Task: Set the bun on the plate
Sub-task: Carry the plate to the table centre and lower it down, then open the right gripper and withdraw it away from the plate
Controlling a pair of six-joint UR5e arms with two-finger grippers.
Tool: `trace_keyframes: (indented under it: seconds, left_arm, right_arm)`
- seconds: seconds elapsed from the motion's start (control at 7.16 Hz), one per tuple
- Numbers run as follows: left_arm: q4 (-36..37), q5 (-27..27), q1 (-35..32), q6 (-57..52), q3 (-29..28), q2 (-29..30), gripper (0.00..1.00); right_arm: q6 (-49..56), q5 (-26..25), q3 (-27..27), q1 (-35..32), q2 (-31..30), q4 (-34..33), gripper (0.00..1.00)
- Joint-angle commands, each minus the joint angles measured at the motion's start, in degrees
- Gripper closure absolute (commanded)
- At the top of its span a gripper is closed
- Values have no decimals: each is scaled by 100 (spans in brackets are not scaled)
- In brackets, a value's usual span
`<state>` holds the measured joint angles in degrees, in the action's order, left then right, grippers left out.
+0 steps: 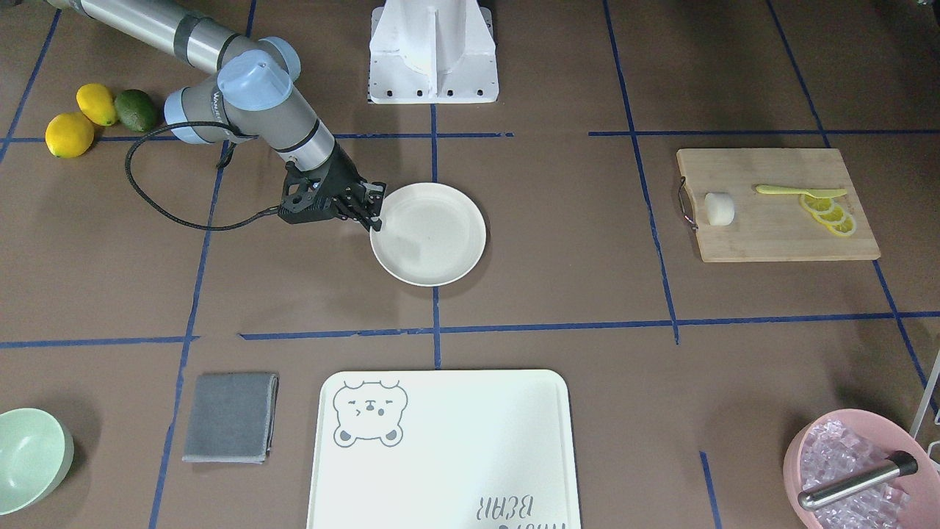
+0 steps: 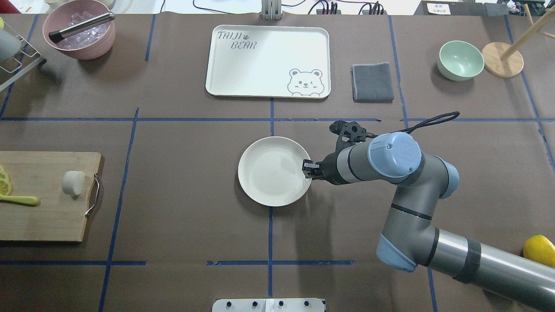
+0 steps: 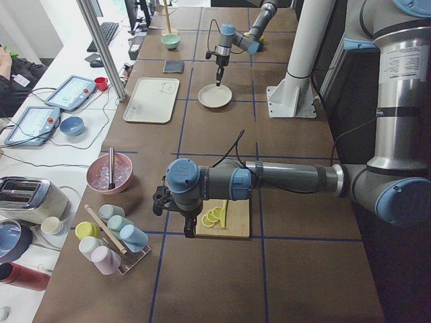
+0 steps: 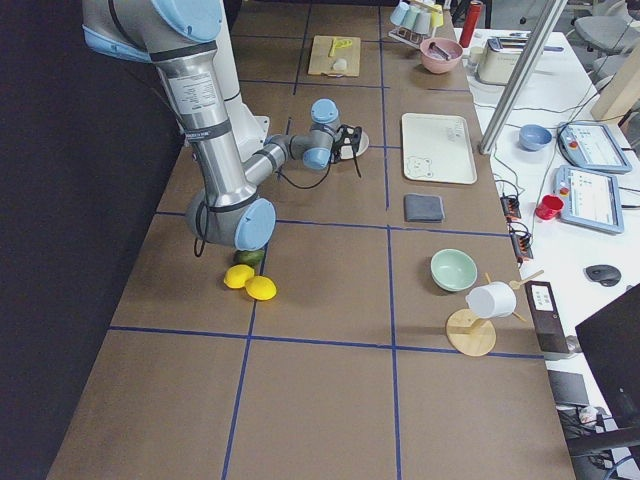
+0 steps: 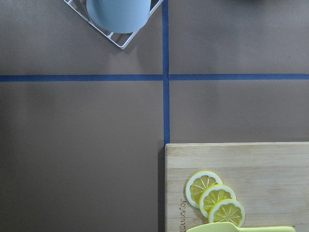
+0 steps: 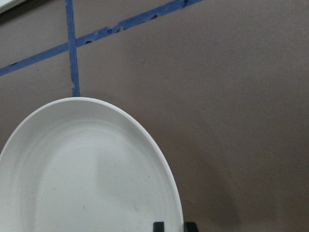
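- the bun (image 2: 73,182) lies on the chopping board (image 2: 43,216) at the left end of the bench (image 2: 182,225), just beside the board's handle and well apart from the lemon slices (image 5: 215,198).
- the plate (image 2: 269,173) lies flat in the middle of the bench with nothing on it.
- the right pincer (image 2: 307,169) is at the plate's right rim; its wrist camera shows one fingertip on either side of the rim with a narrow gap, and it is opening to let go of the plate.
- the left pincer (image 3: 161,200) hangs over the board's far-left end; i cannot tell how far open it is, and no view shows anything in it.
- judged step: the plate is being set in place and the bun is not yet picked up.
- next move, as i judge it: the left pincer shifts along the board to the bun, comes down with jaws apart and closes gently, since a soft roll may squash or roll.
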<state>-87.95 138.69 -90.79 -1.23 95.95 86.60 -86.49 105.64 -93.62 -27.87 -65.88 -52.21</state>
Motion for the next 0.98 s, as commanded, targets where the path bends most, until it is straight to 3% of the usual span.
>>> trace_keyframes:
  seconds: [0.0, 0.14, 0.28, 0.42, 0.56, 0.7, 0.84]
  left_arm:
    - [-11, -26, 0, -9, 20, 6, 0]
    - [-133, -26, 0, -9, 64, 15, 0]
    - [-300, -35, 44, 261, 351, 50, 0]
    - [-301, -52, 453, 1082, 990, 16, 0]
    - [-301, -218, 1005, 1943, 1553, -20, 0]
    - [-354, -246, 1594, 2856, 1846, -29, 0]
    - [-876, -411, 1861, 3370, 1875, -124, 0]
  right_arm:
    - [0, 0, -103, -7, -4, 0, 0]
    - [0, -9, -234, -42, -4, -52, 0]
    - [9, 26, -592, -130, 14, -653, 0]
    - [96, 253, -1014, -348, 66, -1547, 0]
    - [480, 472, -1296, -620, 66, -2034, 0]
    - [1180, 814, -1334, -1049, 14, -2300, 0]
    - [1804, 1018, -1334, -1462, -4, -2799, 0]
